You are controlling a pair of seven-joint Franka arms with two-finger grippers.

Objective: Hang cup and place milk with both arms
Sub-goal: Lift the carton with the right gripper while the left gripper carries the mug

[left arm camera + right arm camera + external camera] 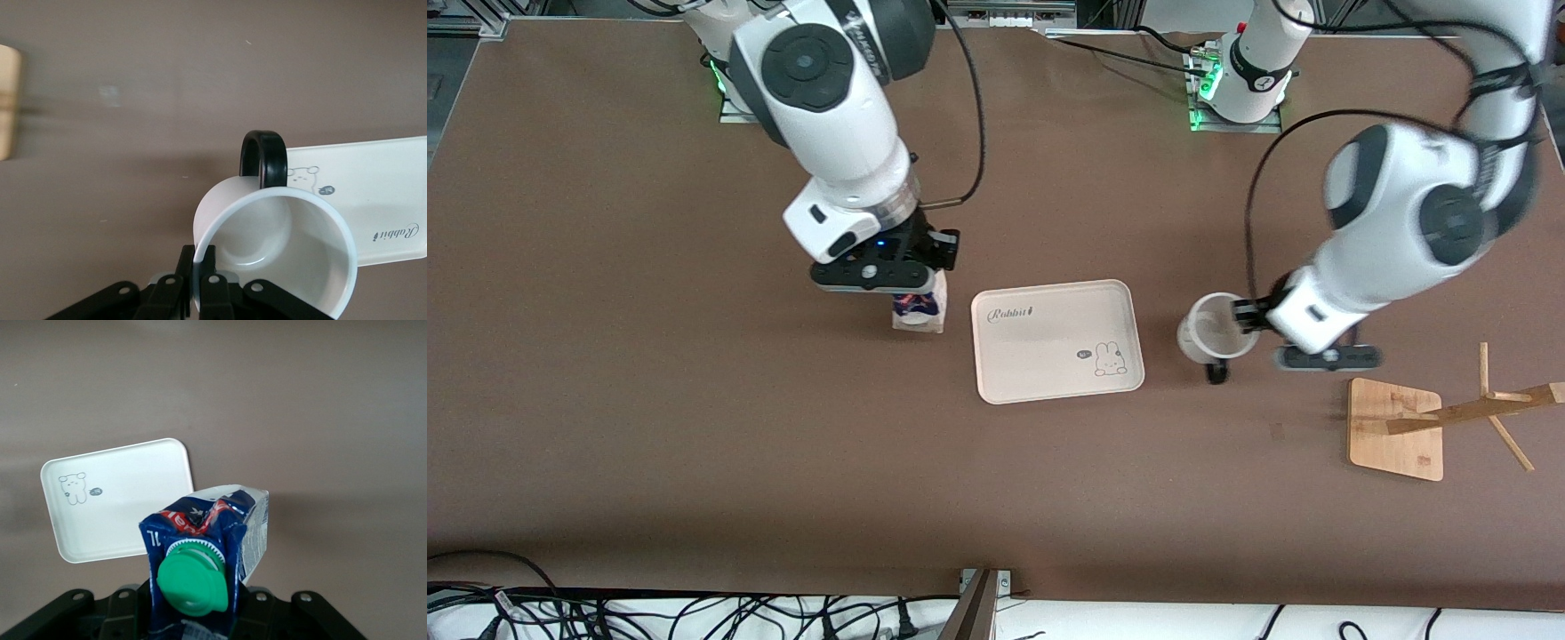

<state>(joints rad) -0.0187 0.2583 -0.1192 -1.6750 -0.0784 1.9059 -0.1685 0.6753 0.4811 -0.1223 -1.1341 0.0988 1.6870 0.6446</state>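
Right now, from where I'm standing:
Left claw [1240,322]: it is pinching the cup [1215,327] by its rim, one finger inside and one outside, holding it over the bench [649,427] between the tray [1056,340] and the rack [1449,418].
Right claw [911,289]: it is clamping the milk [918,311] near its top, over the bench just beside the tray, toward the right arm's end.
Progress: both things are being gripped, but neither is delivered; the tray is bare and nothing is hanging on the rack's pegs.
Left to do: I'd say the cup's black handle [264,155] needs threading onto a peg, and the milk needs setting down, probably on the tray.
Writing: the tray is showing "Rabbit" in script plus a small bunny drawing [1110,358]; the milk's lettering is too crumpled to read apart from "1L".
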